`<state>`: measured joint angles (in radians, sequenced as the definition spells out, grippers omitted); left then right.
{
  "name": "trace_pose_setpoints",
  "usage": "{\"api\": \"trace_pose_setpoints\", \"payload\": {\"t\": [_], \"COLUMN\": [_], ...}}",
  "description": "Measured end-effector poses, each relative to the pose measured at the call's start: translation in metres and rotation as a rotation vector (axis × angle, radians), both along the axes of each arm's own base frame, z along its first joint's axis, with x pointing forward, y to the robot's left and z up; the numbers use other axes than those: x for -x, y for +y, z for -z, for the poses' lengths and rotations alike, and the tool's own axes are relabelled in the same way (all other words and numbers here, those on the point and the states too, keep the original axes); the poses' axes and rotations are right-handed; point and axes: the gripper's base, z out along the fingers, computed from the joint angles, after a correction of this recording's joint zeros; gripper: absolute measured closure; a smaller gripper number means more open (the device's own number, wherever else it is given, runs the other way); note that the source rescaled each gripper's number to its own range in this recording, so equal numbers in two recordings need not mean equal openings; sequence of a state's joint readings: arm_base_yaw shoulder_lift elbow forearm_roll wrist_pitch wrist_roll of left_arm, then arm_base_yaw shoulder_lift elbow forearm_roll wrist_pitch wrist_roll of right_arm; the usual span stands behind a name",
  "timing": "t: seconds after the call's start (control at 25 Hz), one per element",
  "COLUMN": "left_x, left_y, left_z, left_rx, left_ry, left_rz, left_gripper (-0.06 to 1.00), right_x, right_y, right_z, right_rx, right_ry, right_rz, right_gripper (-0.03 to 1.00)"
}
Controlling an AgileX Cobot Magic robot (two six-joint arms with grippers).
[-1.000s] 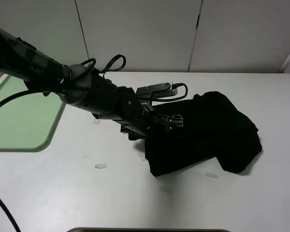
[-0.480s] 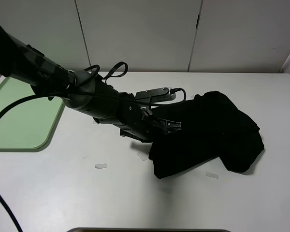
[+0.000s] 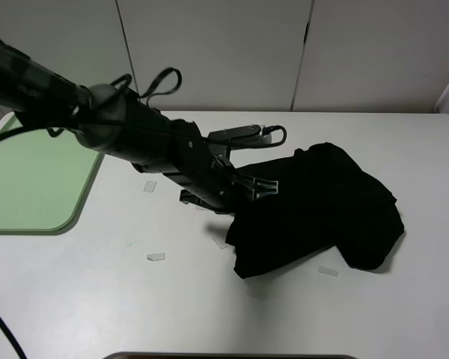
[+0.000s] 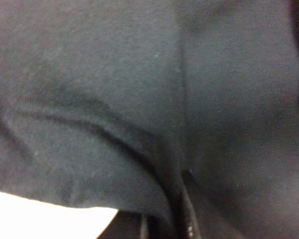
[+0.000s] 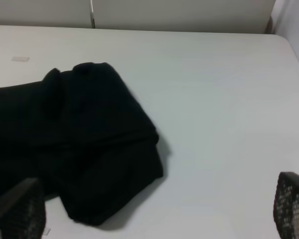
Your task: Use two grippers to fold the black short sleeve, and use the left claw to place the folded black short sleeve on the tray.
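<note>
The black short sleeve [image 3: 322,206] lies bunched and folded over on the white table, right of centre. My left gripper [image 3: 258,185] reaches across from the left and sits at the shirt's left edge. In the left wrist view black cloth [image 4: 139,99] fills the frame right against the gripper, with one finger [image 4: 188,214] tucked in a fold; it appears shut on the cloth. The pale green tray [image 3: 30,179] lies at the far left. My right gripper [image 5: 157,199] is open and empty above the table, with the shirt [image 5: 74,139] beyond it. No lettering shows.
Small scraps of pale tape lie on the table [image 3: 156,256], [image 3: 328,271], [image 3: 150,187]. White cabinet doors [image 3: 209,52] stand behind the table's far edge. The right arm is out of the exterior high view.
The left arm has swung a little back and left, and its gripper has risen slightly at the shirt's left edge. The shirt's near corner has shifted a little with it.
</note>
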<state>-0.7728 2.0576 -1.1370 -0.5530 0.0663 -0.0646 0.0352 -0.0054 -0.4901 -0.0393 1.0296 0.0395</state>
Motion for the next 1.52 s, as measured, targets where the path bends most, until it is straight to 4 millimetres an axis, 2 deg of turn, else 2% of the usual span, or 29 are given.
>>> {"api": "trace_pose_setpoints", "payload": {"t": [0.08,0.52,0.64,0.68,1.0,1.12,1.28,1.52], "left_x": [-0.002,-0.007,-0.002,0.002,0.023,0.027,0.028,0.03], "left_y": [0.005,0.065,0.08,0.091,0.116,0.119,0.113,0.079], "left_z": [-0.006,-0.063,-0.077,-0.09,-0.139,-0.148,-0.145,-0.129], "left_rx": [-0.005,-0.081,-0.152,-0.2,-0.331,-0.325,-0.3,-0.268], "left_ry": [0.009,0.117,0.123,0.118,0.032,0.014,0.02,-0.026], "left_rz": [0.019,0.234,0.303,0.345,0.439,0.433,0.421,0.449], "left_gripper": [0.89,0.89,0.89,0.89,0.89,0.89,0.89,0.89], "right_x": [0.0,0.0,0.0,0.0,0.0,0.0,0.0,0.0], "right_y": [0.0,0.0,0.0,0.0,0.0,0.0,0.0,0.0], "right_z": [0.0,0.0,0.0,0.0,0.0,0.0,0.0,0.0], "right_rx": [0.0,0.0,0.0,0.0,0.0,0.0,0.0,0.0], "right_ry": [0.0,0.0,0.0,0.0,0.0,0.0,0.0,0.0], "right_rz": [0.0,0.0,0.0,0.0,0.0,0.0,0.0,0.0], "right_gripper": [-0.03,-0.03,-0.03,-0.03,-0.03,-0.03,-0.03,-0.03]}}
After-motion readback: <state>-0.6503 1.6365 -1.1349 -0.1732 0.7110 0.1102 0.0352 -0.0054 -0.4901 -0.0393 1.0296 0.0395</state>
